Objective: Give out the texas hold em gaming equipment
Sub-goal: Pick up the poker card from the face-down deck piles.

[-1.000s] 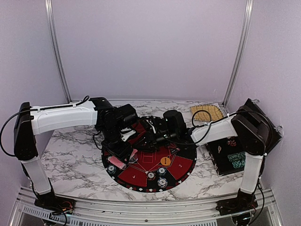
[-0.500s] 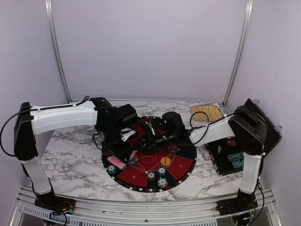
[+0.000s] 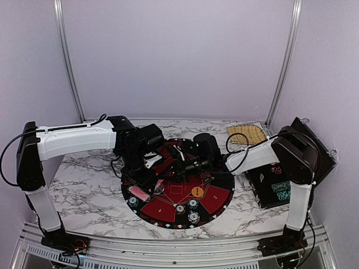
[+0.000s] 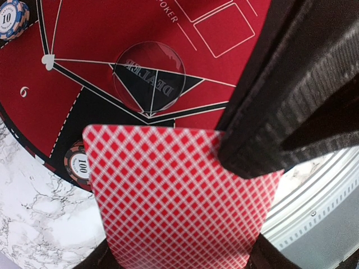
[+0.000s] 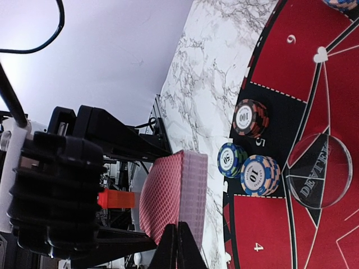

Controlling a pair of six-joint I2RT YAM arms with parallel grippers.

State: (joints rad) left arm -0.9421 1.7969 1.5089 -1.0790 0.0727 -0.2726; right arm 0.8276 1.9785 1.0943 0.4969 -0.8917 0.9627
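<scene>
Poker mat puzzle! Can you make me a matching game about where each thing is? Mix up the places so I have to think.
Things:
1. card deck
2. clear dealer button
3. chip stack marked 100
4. black case

Places:
a. off the mat, on the marble table, on the right side
b. on a black patch at the mat's edge
c. held in the left gripper
d. flat on the mat, where white lines meet

Right pairs: 1-c, 2-d, 3-b, 4-a
</scene>
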